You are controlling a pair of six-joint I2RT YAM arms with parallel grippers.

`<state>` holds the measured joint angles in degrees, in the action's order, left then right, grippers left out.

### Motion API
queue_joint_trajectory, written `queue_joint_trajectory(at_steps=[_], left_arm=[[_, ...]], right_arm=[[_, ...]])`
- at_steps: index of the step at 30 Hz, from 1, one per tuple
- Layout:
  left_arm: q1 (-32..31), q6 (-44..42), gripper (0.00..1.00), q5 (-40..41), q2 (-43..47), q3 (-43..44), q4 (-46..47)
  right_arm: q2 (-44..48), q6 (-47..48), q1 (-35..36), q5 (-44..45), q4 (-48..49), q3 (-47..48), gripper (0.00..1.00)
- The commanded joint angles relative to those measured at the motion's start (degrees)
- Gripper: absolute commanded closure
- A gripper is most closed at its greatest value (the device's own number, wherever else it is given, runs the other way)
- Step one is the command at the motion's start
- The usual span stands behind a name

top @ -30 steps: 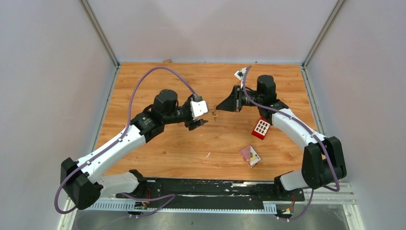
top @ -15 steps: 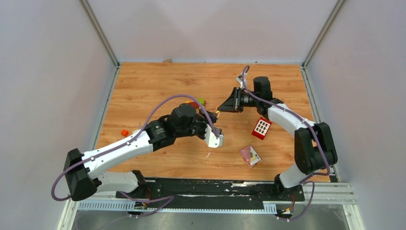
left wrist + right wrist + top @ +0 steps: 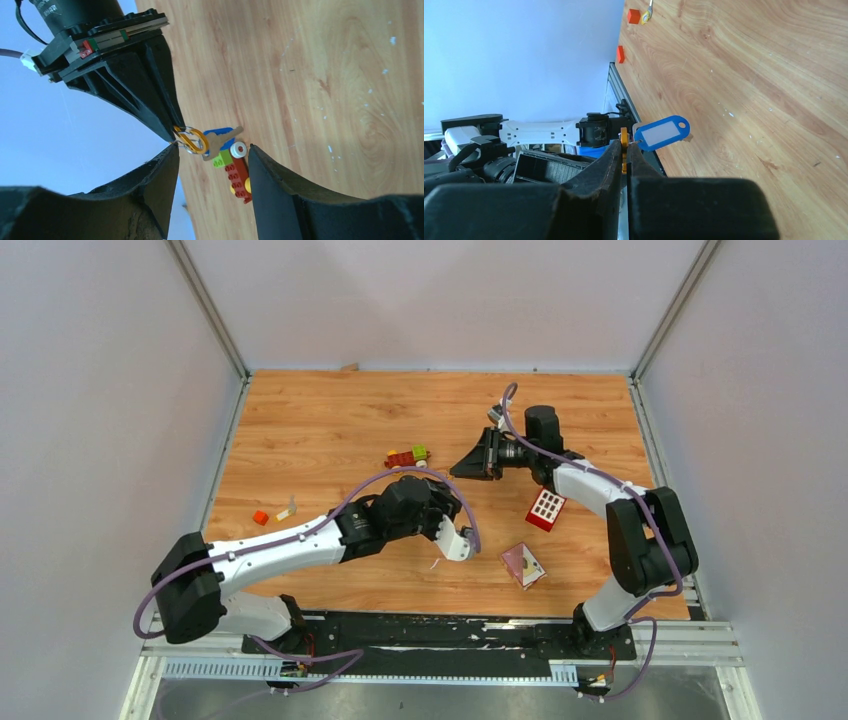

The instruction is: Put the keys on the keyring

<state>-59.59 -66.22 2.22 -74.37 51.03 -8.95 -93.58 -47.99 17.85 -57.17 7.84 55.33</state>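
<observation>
Listing by view, 3 in all.

Top external: wooden table (image 3: 320, 420) between pale walls.
- The right gripper (image 3: 457, 470) is over mid-table with its tips pointing left. What it holds is too small to make out here.
- The left arm (image 3: 290, 545) reaches across the near half, and its wrist ends near those tips, on the near side.
- A red-and-green toy car (image 3: 407, 455) lies just left of the tips.
- A red block (image 3: 546, 508) with white squares lies close beside the right arm, with a pink card (image 3: 523, 564) nearer the front edge.
- An orange block (image 3: 260, 517) and the yellow-headed key (image 3: 287, 510) lie side by side at the left, well apart from both grippers.

Left wrist:
- The left gripper (image 3: 212, 148) has its jaws spread and grips nothing.
- Past the gap, the right gripper's tips pinch the gold keyring (image 3: 190, 140).
- The blue-headed key (image 3: 220, 136) hangs from the keyring.
- The toy car sits on the boards behind, in line with the gap.

Right wrist:
- The jaws are pressed together on the keyring.
- The blue head, with a white label, sticks out to the right.
- The orange block and the yellow-headed key lie together at the top of the view.
- A second orange block (image 3: 620, 53) sits at the table's edge.
- The left arm shows beyond the edge.
</observation>
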Motion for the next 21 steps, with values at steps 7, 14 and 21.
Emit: queue_joint_trajectory(at_steps=[7,14,21], left_arm=[[-0.3,-0.8,0.51,5.2,-3.9,-0.1,12.5],[-0.3,-0.3,0.61,6.8,-3.9,-0.8,13.5],[0.3,3.5,0.42,3.6,-1.2,-3.0,14.2]], right_arm=[[-1.0,-4.4,1.3,-2.7,6.2,-0.3,1.00],[-0.4,-4.9,1.3,-3.1,6.7,-0.6,1.00],[-0.3,-4.4,1.3,-3.0,6.3,-0.2,1.00]])
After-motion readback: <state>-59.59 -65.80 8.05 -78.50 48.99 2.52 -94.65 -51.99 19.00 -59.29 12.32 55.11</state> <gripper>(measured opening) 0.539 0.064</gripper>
